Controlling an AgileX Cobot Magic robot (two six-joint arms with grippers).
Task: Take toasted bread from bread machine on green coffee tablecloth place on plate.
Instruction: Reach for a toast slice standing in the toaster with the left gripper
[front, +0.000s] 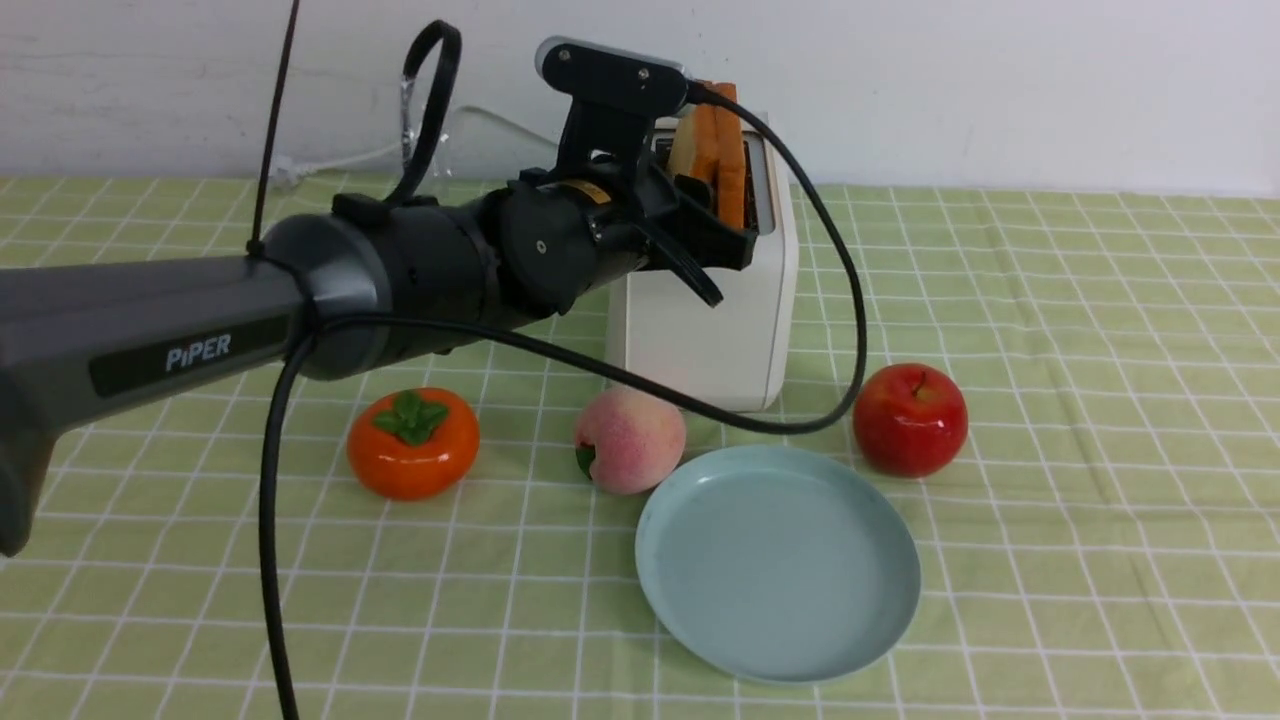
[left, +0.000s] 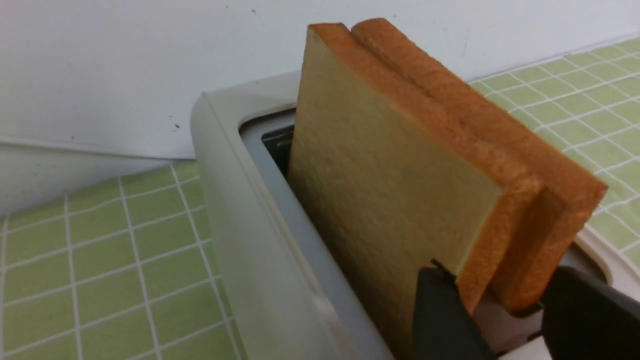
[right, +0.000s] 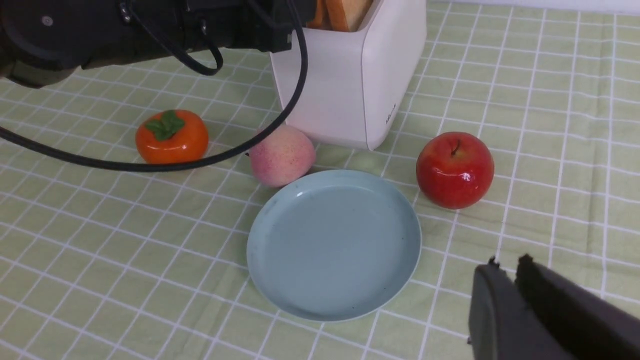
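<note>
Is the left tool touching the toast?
Cannot tell. Left wrist view: the left tool straddles a corner of both toasted bread slices, but neither contact nor a gap shows plainly at either finger.

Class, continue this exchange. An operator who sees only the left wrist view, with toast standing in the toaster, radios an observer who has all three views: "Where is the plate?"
Observer: The plate lies bare on the green coffee tablecloth, in front of the bread machine, on the robot's side of it.
Operator: Is anything close to it?
Observer: A peach sits close against its far left rim.
Operator: And my right hand?
Observer: The right hand is shut and holds nothing.
</note>
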